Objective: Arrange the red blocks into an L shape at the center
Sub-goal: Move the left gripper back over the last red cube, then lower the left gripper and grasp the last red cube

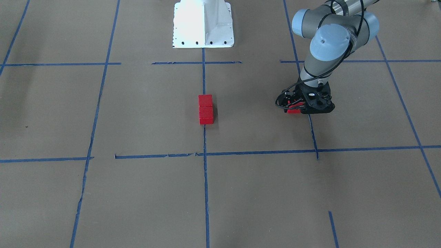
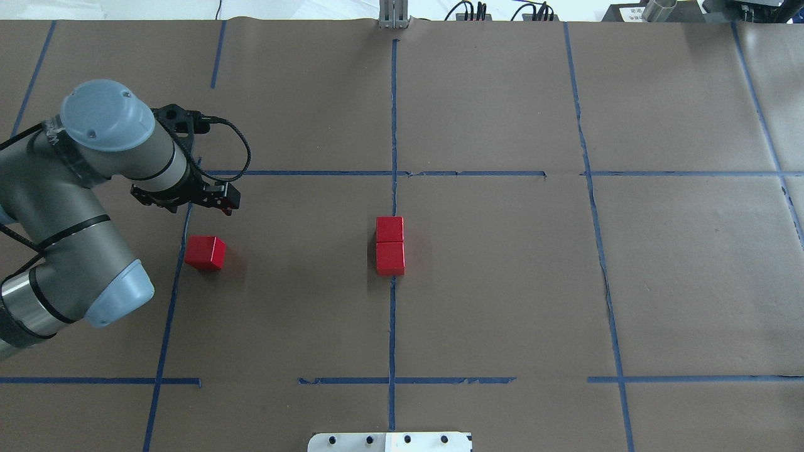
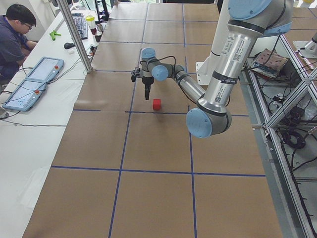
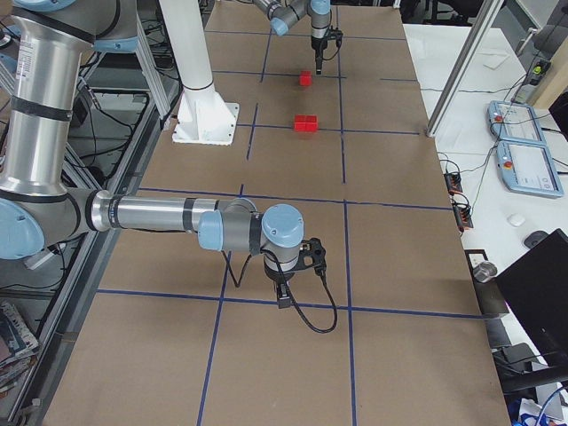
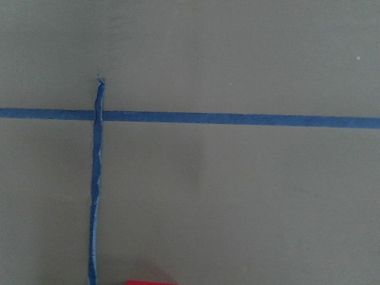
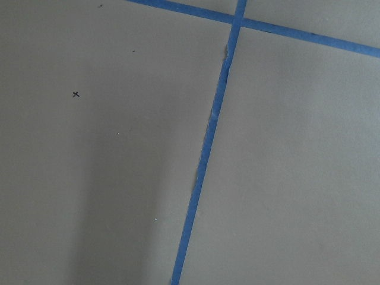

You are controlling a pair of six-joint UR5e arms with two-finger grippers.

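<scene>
- The left hand [image 2: 221,202] hovers over the bench [image 2: 678,282]; its fingers are apart.
- One red block [image 2: 205,252] sits near this hand, on its robot-ward side and apart from it, just beside a blue tape line [image 2: 168,314].
- The other two red blocks [image 2: 390,245] lie well off to that hand's right in the center [image 2: 502,276], touching in a straight row on the middle tape line [image 2: 392,326].
- The right hand [image 4: 282,298] hangs low over the paper, far from every block; its fingers' state cannot be told.
</scene>
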